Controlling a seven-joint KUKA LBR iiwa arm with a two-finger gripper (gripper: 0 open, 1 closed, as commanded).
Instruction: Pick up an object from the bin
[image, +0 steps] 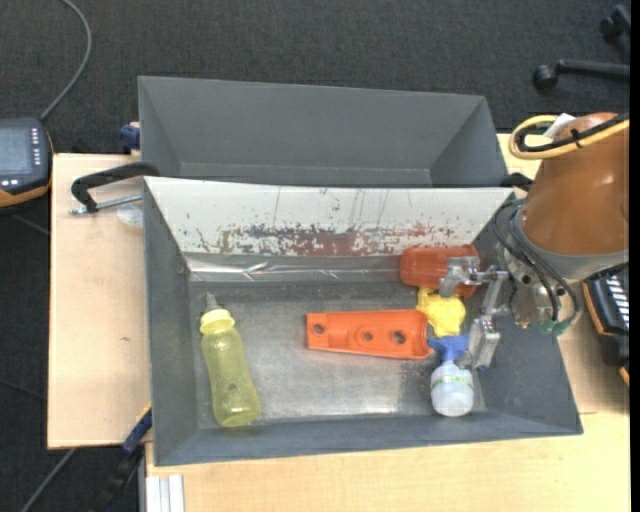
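My gripper (468, 316) hangs at the right end of the bin floor, open, its two fingers spread front to back. Just left of the fingers lies a lumpy yellow toy (444, 313), touching or nearly touching them; nothing is clearly clamped between them. A small blue spray head lies just left of the front finger. Its white, clear-bodied bottle (452, 389) lies just in front of it. Against the back wall, beside the rear finger, is a red-orange block (430, 266). A flat orange bar with holes (367, 333) lies left of the yellow toy.
A pale yellow baby bottle (228, 370) lies along the left wall, far from the gripper. The arm with its orange cover and cables leans over the bin's right rim. Bare floor lies between the bottle and the orange bar.
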